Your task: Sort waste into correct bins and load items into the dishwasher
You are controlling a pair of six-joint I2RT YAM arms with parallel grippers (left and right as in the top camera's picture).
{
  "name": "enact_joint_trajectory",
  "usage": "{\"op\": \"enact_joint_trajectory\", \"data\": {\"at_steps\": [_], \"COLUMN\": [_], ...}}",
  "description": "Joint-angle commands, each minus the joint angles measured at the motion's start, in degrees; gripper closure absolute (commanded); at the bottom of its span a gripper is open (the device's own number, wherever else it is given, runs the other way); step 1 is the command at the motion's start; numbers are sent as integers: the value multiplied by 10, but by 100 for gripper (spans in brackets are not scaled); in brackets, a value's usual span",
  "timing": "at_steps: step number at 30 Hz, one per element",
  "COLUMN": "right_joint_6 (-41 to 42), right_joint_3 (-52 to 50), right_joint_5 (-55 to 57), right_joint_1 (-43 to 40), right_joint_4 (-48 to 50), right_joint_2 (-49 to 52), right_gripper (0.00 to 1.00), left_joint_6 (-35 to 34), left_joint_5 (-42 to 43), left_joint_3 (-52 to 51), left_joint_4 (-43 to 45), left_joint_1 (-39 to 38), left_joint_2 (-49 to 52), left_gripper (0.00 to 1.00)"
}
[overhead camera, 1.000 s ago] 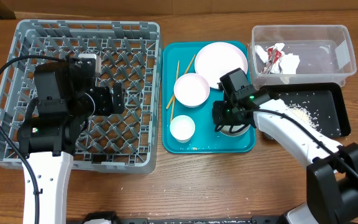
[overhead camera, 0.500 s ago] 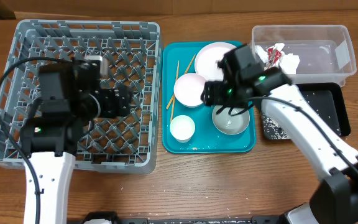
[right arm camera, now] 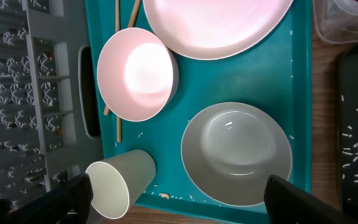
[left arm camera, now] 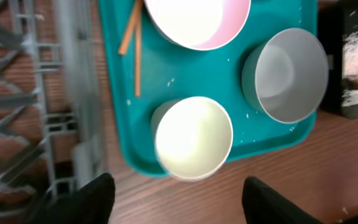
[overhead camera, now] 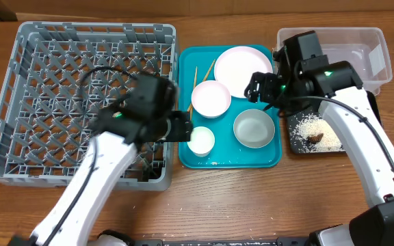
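The teal tray [overhead camera: 272,158] holds a pale pink-white plate [overhead camera: 241,65], a white bowl [overhead camera: 211,98], a grey-white bowl [overhead camera: 254,128], a small white cup [overhead camera: 200,140] and the chopsticks [overhead camera: 188,102]. My left gripper [overhead camera: 185,128] is open at the tray's left edge, beside the cup; in the left wrist view its fingers [left arm camera: 179,193] sit just short of the cup [left arm camera: 194,137]. My right gripper [overhead camera: 260,85] is open and empty above the tray; its wrist view shows the plate [right arm camera: 216,25], both bowls [right arm camera: 137,73] [right arm camera: 236,152] and the cup [right arm camera: 120,183]. Rice [overhead camera: 310,123] and a brown lump [overhead camera: 314,137] lie in the black tray [overhead camera: 294,145].
The grey dish rack [overhead camera: 19,164] stands at the left against the teal tray. The clear tub [overhead camera: 361,34] is at the back right; my right arm hides the part nearest the tray, so no wrapper or tissue shows. Bare wood runs along the front.
My left gripper swung right from above the rack to the cup. My right gripper let go of the grey-white bowl, rose and moved back towards the tub.
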Motion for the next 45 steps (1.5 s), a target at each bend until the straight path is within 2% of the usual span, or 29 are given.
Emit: {"op": "enact_joint_trajectory", "data": {"at_steps": [1, 7, 12, 16, 18, 20, 23, 27, 32, 34, 35, 38, 40, 45], "right_joint_6": [1, 1, 1, 1, 1, 1, 12, 9, -36, -55, -81, -72, -60, -61], "right_joint_3": [7, 7, 7, 6, 5, 5, 4, -10, -26, -36, -51, -75, -84, -89], "right_joint_5": [0, 1, 1, 1, 0, 0, -27, -124, -261, -338, -445, -556, -559, -559], "right_joint_1": [-2, -2, -2, -2, -2, -2, -3, -3, -3, -5, -10, -12, -9, 11], "right_joint_4": [-1, -7, -15, -15, -15, -15, -13, 17, 74, 108, 158, 259, 292, 319], "right_joint_2": [-5, -5, -5, -5, -5, -5, -5, -5, -5, -5, -5, 1, 6, 19], "right_gripper": [11, 11, 11, 12, 12, 12, 12, 15, 15, 15, 15, 15, 14, 14], "left_joint_6": [-73, -95, -99, -99, -99, -98, -77, 52, 163, 199, 234, 289, 313, 313], "left_joint_5": [-48, -76, -75, -75, -75, -74, -46, 176, 434, 494, 546, 627, 670, 696], "left_joint_3": [19, 59, 66, 66, 68, 72, 98, 146, 152, 152, 152, 152, 152, 152], "left_joint_4": [15, -8, -9, -9, -9, -15, -48, -87, -113, -131, -151, -183, -196, -197], "left_joint_1": [-39, -53, -53, -53, -53, -49, -29, 55, 156, 190, 217, 250, 259, 257], "left_joint_2": [66, 178, 229, 238, 237, 236, 236, 229, 229, 229, 229, 229, 229, 229], "left_gripper": [34, 36, 57, 70, 80, 80, 96, 96, 96, 96, 96, 96, 96, 96]}}
